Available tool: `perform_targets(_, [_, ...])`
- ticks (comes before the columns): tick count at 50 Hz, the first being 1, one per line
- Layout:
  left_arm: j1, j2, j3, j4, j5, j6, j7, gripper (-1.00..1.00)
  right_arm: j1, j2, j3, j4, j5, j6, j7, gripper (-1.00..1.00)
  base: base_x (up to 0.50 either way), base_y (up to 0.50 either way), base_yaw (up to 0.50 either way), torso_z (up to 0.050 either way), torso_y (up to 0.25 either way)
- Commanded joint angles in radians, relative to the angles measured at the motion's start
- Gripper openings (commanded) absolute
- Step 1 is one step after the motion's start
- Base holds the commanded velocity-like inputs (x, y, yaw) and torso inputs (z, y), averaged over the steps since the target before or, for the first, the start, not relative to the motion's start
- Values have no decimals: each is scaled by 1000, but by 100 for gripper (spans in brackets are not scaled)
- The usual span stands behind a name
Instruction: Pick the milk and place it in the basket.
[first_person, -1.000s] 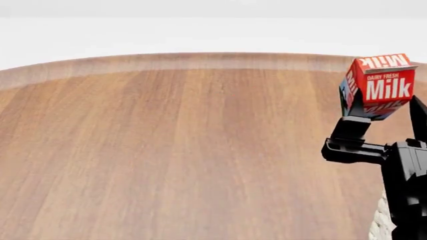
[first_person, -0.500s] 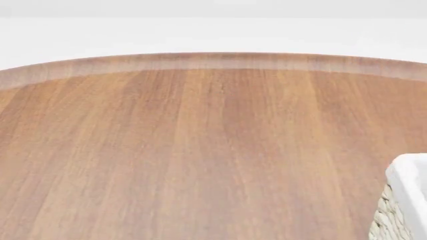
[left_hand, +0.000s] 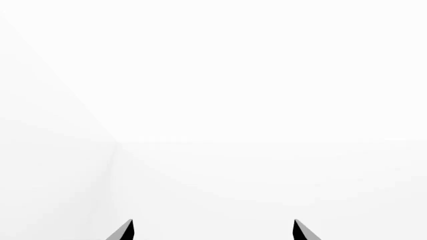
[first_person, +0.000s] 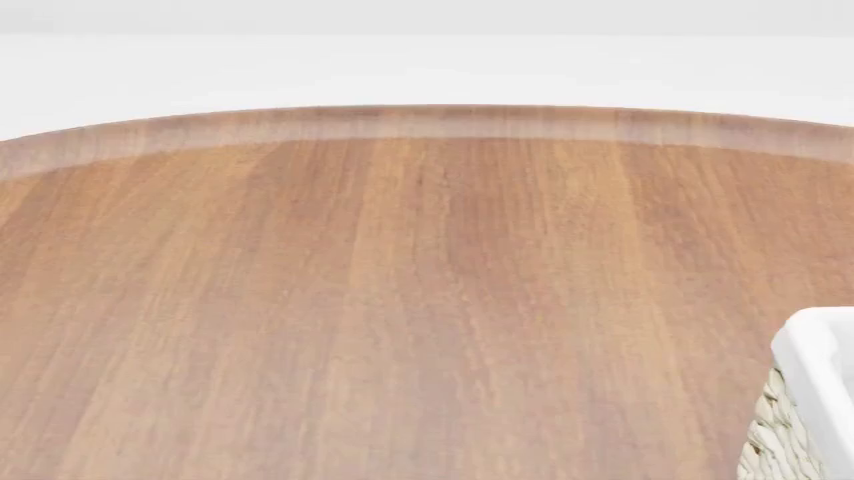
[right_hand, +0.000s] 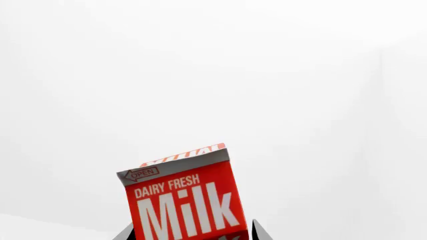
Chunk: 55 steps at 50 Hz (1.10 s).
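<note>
- Gone from the head view since a second ago are the right arm and the carton it held up near the bench's far right edge; half a second ago they were already out of sight, and the basket corner had come into view.
- Now only the wooden bench (first_person: 400, 300) and a corner of the basket (first_person: 817, 350) show there — the white cloth liner (first_person: 830, 380) folded over the rim, woven wicker below it, at the bench's near right corner.
- The milk (right_hand: 187, 200) shows in the right wrist view alone, tilted a little, its red face reading "DAIRY FRESH Milk" with a small "OPEN" arrow by the top fold.
- The right hand (right_hand: 190, 234) is closed on the milk — its two dark fingertips sit tight against the carton's two sides, against a blank white background.
- Where the milk stands relative to the basket cannot be told.
- The left hand (left_hand: 213, 231) holds nothing; its two dark fingertips stand well apart with only white background between them.
</note>
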Motion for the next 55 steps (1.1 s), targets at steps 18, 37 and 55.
perform_targets(18, [5, -4, 9, -1, -3, 11, -8, 100, 188, 64, -332, 182, -222, -51, -287, -100, 0, 0, 0, 1, 1])
perform_targets(37, [6, -7, 19, -2, -3, 18, -12, 100, 183, 66, -426, 216, -250, -46, -400, -100, 0, 0, 0, 1, 1])
perform_targets(55, [4, -11, 26, -7, -4, 24, -15, 100, 81, 115, -456, 205, -207, -18, -440, -100, 0, 0, 0, 1, 1])
